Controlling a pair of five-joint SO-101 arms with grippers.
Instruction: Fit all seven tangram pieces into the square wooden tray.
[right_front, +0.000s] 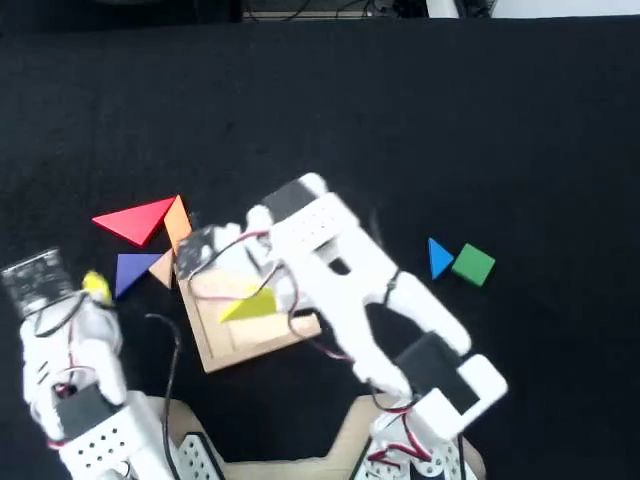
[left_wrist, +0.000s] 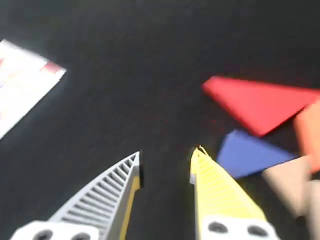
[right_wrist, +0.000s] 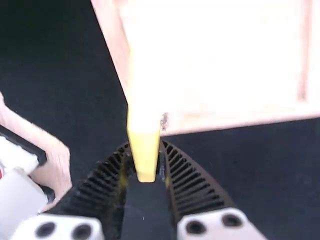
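On your black counter (right_front: 400, 120), the square wooden tray (right_front: 212, 350) lies front and centre, the yellow triangle piece (right_front: 250, 305) over it. Just left, the red triangle (right_front: 132, 220) and orange piece (right_front: 178, 220) lie behind the blue triangle (right_front: 130, 270) and beige piece (right_front: 163, 268). Well to its right, a small blue triangle (right_front: 438, 257) lies beside the green square block (right_front: 473, 265).

One wooden tray (right_front: 228, 342). One red triangle (right_front: 133, 221), one yellow triangle (right_front: 250, 305), one tan triangle (right_front: 162, 268), two blue triangles (right_front: 128, 272) (right_front: 438, 257), one green square (right_front: 472, 265), one orange piece (right_front: 177, 222).

black-cloth table (right_front: 420, 110) w/ cables (right_front: 300, 10) & white strip (right_front: 560, 8) at far edge, cardboard (right_front: 290, 470) at near edge.
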